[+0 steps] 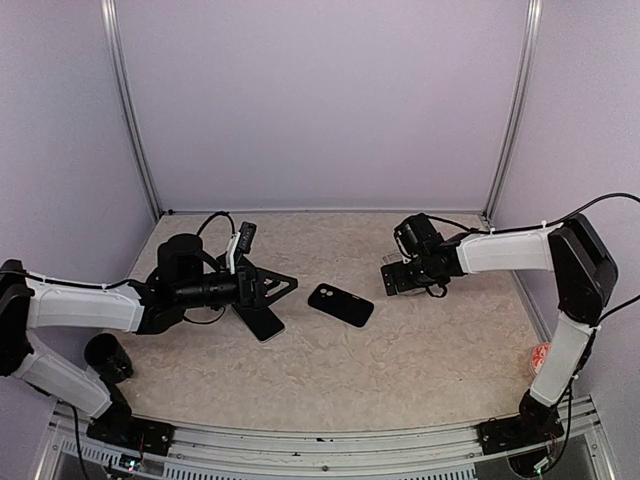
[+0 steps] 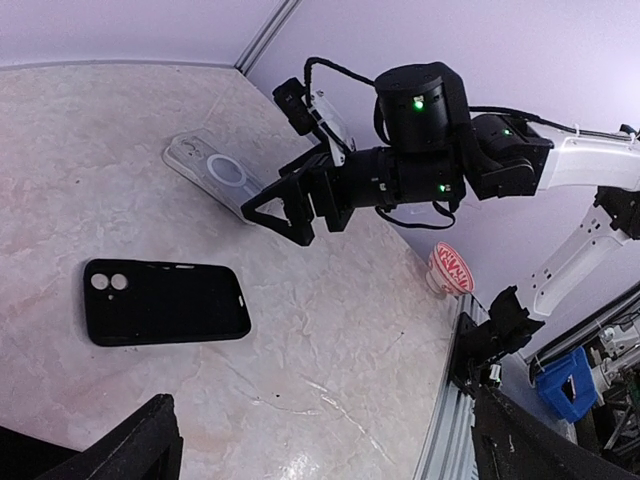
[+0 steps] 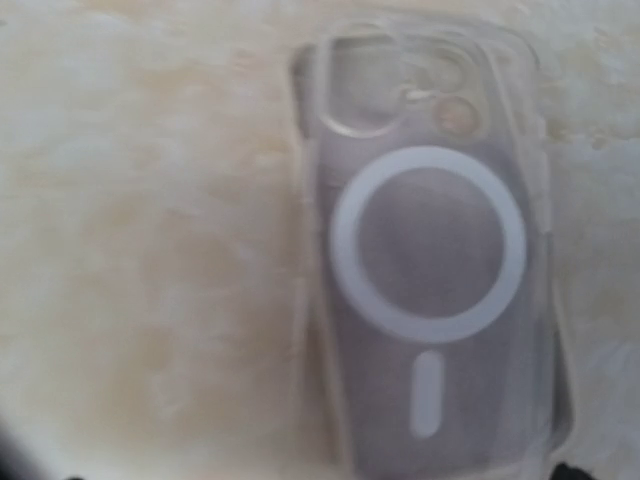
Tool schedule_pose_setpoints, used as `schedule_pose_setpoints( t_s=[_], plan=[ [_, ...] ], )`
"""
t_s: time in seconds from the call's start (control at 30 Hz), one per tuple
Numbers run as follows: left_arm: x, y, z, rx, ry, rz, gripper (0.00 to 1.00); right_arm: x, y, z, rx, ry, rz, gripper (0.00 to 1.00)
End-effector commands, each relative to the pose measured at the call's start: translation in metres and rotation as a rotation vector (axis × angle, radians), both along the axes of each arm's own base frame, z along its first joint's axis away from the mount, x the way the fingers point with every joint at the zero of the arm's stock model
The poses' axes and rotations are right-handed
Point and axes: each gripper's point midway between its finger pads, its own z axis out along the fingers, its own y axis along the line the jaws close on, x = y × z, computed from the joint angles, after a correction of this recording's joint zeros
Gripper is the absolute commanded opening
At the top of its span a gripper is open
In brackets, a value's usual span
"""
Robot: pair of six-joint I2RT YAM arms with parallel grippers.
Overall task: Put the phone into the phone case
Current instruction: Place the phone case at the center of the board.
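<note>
Clear phone case [image 3: 430, 290], ring-marked; red-white object [image 2: 450, 268]: print unreadable; left pincer [image 2: 322, 410], right pincer [image 2: 285, 205] splayed, empty.

No legible text or labels anywhere

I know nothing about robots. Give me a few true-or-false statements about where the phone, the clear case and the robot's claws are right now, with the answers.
1. The black phone lies flat on the table, under the left gripper. True.
2. The phone already sits inside the phone case. False: the case lies empty on the table, apart from the phone.
3. The phone case is see-through and has a white ring in its middle. True.
4. The right gripper is clamped on the phone case. False: its jaws are open above the case and hold nothing.
</note>
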Motion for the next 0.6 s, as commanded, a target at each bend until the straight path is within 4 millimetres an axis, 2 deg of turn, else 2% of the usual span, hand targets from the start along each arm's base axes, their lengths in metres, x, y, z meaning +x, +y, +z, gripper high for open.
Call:
schedule_pose_setpoints(
  t_s=[0.0, 0.3, 0.57],
  plan=[
    [0.0, -0.003, 0.017, -0.021, -0.043, -0.002, 0.99, 0.014, -0.013, -0.01, -0.067, 0.02, -0.006, 1.0],
    [-0.002, -0.003, 0.016, -0.018, -0.038, -0.005, 0.99, 0.031, -0.02, -0.025, -0.064, 0.045, 0.001, 1.0],
    [-0.003, -0.007, 0.012, -0.019, -0.027, -0.009, 0.99, 0.033, -0.025, -0.043, -0.051, 0.067, 0.003, 0.99]
  ],
)
